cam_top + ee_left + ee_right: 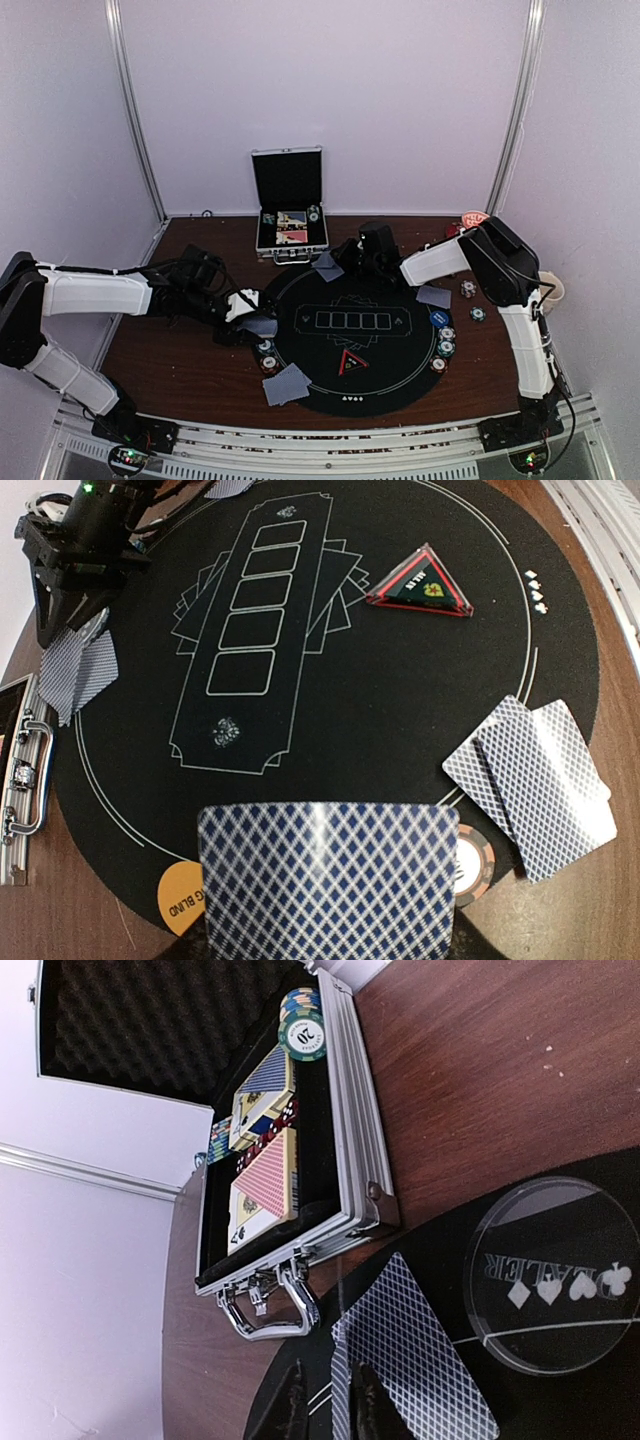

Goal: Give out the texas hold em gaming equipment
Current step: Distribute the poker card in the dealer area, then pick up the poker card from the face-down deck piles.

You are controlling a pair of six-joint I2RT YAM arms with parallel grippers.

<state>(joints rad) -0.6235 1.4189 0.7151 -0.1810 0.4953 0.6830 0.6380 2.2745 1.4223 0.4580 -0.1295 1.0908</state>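
Observation:
A blue-diamond-backed playing card (328,880) fills the bottom of the left wrist view, with my left gripper (250,318) part open around it at the black mat's (385,350) left edge. An orange button disc (180,898) and a striped chip (472,865) lie just beneath it. My right gripper (333,1405) is at the mat's far edge, jaws slightly apart. A card (340,1395) stands on edge between its fingers, apart from the left finger, beside a card lying flat (415,1360). Two dealt cards (535,780) rest at the mat's near-left rim.
The open silver case (290,235) holds chips (302,1030) and boxed decks (262,1175) behind the mat. A clear dealer disc (555,1275) and a triangular marker (350,362) lie on the mat. Chips (445,340) and cards (433,296) sit at the right.

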